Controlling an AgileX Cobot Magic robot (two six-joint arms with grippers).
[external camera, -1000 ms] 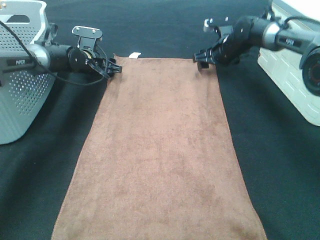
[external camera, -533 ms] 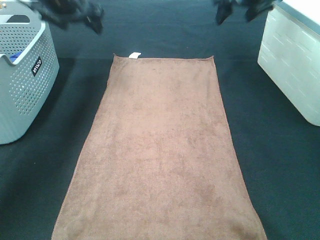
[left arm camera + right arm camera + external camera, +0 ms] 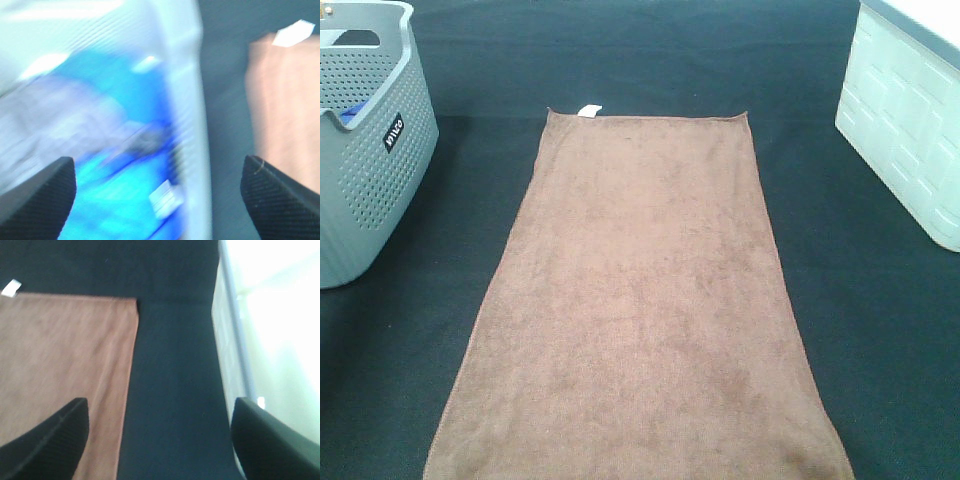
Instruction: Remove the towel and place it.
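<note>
Fingers [image 3: 280,195] on left gripper [image 3: 157,200] and right gripper [image 3: 160,440]: spread wide, empty, just pulled away from far corners. Towel [image 3: 640,300] lies flat on black table [image 3: 640,60], between basket [image 3: 370,150] and white bin [image 3: 910,130]. You look finished.

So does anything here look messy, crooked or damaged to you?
Nothing stands out. The large brown terry towel lies flat and smooth on the dark table, its small white tag at the far edge, between the grey perforated basket and the white bin.

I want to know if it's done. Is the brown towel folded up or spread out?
Spread out. The towel lies flat in one layer on the dark table, corners showing.
</note>
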